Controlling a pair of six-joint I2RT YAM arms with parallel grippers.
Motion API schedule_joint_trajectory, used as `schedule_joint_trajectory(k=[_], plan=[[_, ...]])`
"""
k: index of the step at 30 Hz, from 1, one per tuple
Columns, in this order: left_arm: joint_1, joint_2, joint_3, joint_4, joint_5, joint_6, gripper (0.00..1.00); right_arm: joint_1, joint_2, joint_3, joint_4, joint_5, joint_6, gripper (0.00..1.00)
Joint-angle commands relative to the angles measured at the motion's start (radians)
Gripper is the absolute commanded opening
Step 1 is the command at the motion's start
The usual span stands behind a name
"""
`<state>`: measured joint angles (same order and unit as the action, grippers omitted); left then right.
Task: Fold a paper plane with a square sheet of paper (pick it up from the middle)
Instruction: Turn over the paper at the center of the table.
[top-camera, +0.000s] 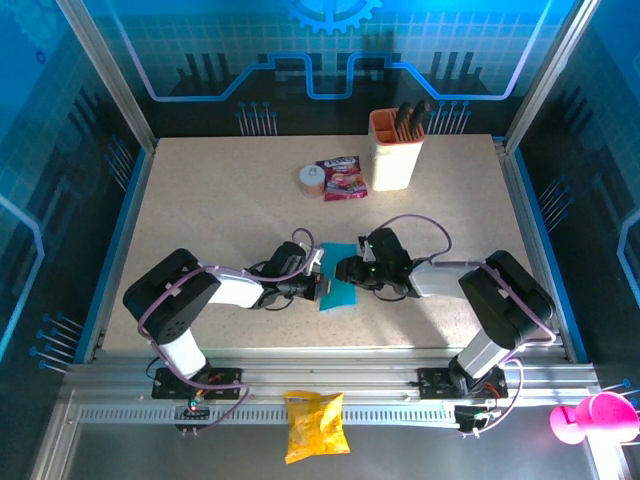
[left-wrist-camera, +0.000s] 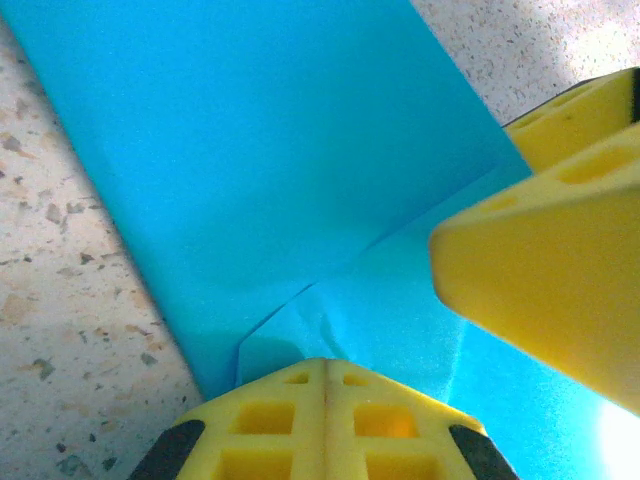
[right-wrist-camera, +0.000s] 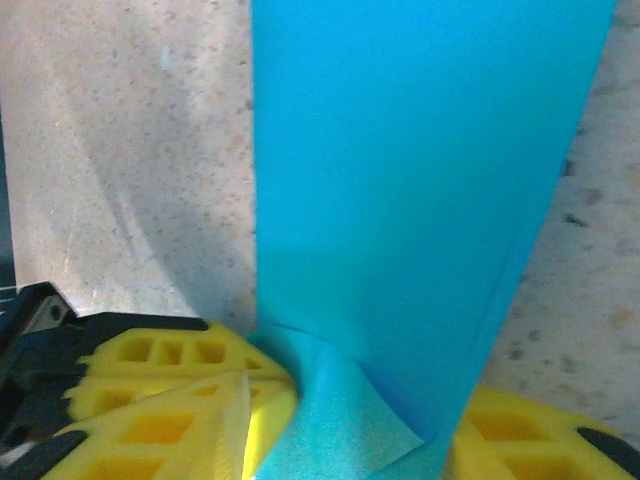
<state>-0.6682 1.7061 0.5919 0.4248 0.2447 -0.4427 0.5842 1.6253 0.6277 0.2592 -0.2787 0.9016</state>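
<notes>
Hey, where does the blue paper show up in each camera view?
Top view: blue paper just below the picture's centre.
Left wrist: wide band from top left to lower right.
Right wrist: upright strip right of centre.
Shared landmark: speckled table.

Centre is tight: left gripper (top-camera: 318, 284) and right gripper (top-camera: 347, 272) nose to nose, nearly touching, over the blue sheet (top-camera: 338, 294). Back centre blocked by holder cup (top-camera: 395, 152), snack packet (top-camera: 341, 178) and a small roll (top-camera: 311, 177), probably tape. Left and right flanks of the table (top-camera: 210, 200) are free.
</notes>
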Motion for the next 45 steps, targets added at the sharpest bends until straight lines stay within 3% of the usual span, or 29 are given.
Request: schedule_joint_trajectory(k=[1,6,9,11,15,17,21,24,27,32,39,45], plan=[[0.007,0.018,-0.035,-0.09,0.001,0.001,0.0,-0.021,0.025,-0.026,0.063,-0.033,0.006,0.45],[0.007,0.018,-0.035,-0.091,0.003,0.002,0.0,-0.036,0.03,-0.052,0.087,-0.045,0.004,0.43],[0.007,0.018,-0.032,-0.093,0.002,0.002,0.0,-0.04,0.038,-0.061,0.112,-0.06,0.011,0.37],[0.006,0.018,-0.032,-0.093,0.005,0.001,0.0,-0.041,0.043,-0.063,0.122,-0.066,0.015,0.29],[0.008,-0.004,-0.027,-0.099,0.004,-0.014,0.0,-0.052,0.041,-0.072,0.145,-0.083,0.027,0.01],[0.018,-0.032,-0.029,-0.1,-0.004,-0.048,0.0,-0.057,0.015,-0.086,0.153,-0.088,0.034,0.0],[0.061,-0.156,-0.083,-0.048,-0.034,-0.161,0.21,-0.056,-0.122,-0.085,0.033,-0.042,0.018,0.0],[0.093,-0.285,-0.128,-0.056,-0.084,-0.233,0.35,-0.043,-0.266,-0.024,-0.242,0.069,-0.04,0.0],[0.115,-0.415,-0.131,-0.167,-0.131,-0.256,0.41,-0.024,-0.368,0.087,-0.529,0.219,-0.118,0.0],[0.139,-0.584,-0.084,-0.414,-0.203,-0.237,0.47,0.025,-0.411,0.247,-0.841,0.506,-0.244,0.0],[0.184,-0.715,0.0,-0.713,-0.253,-0.184,0.5,0.184,-0.257,0.476,-1.123,0.939,-0.296,0.0],[0.219,-0.809,-0.009,-0.776,-0.24,-0.19,0.53,0.312,-0.028,0.563,-1.262,1.105,-0.164,0.0]])
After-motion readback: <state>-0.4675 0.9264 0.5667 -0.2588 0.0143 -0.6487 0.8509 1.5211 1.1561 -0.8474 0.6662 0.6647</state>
